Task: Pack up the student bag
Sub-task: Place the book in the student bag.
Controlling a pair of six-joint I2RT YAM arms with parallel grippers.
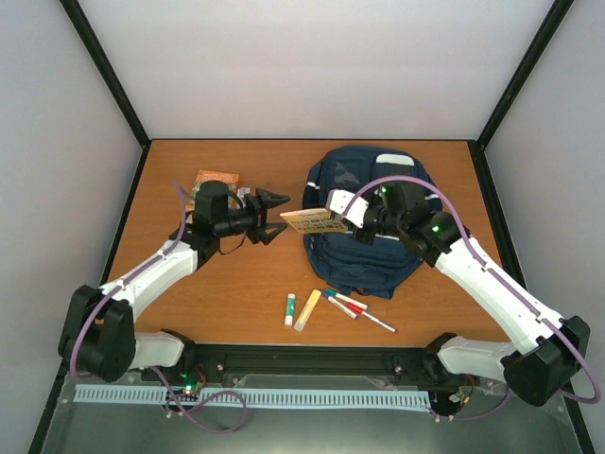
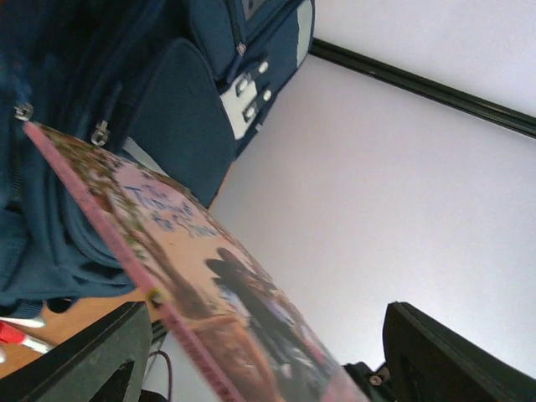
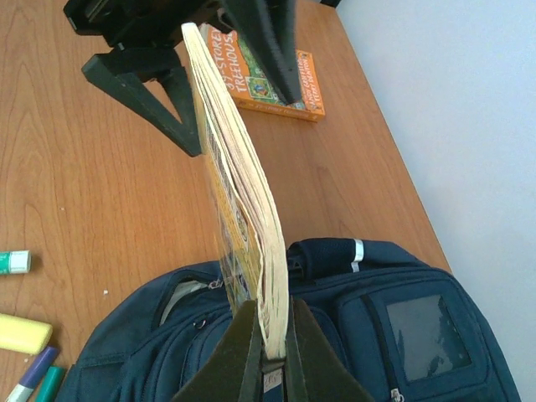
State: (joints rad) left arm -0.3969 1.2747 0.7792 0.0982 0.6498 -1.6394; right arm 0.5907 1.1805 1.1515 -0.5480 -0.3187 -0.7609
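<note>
The navy student bag [image 1: 373, 189] lies flat at 2 o'clock from the middle of the table [image 1: 227, 284], front pockets up. The right gripper [image 3: 272, 311] is clenched on one end of a paperback [image 1: 310, 222], holding it out past the bag's 9 o'clock edge. The left gripper [image 1: 280, 217] is released, its fingers [image 3: 159, 94] spread either side of the paperback's free end. An orange book [image 1: 216, 182] lies at 10 o'clock. A glue stick [image 1: 290, 309], a yellow stick [image 1: 307, 309] and markers [image 1: 352, 305] lie at 6 o'clock.

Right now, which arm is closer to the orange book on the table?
Left. The left arm sits beside the orange book; the right arm hovers over the student bag.
</note>
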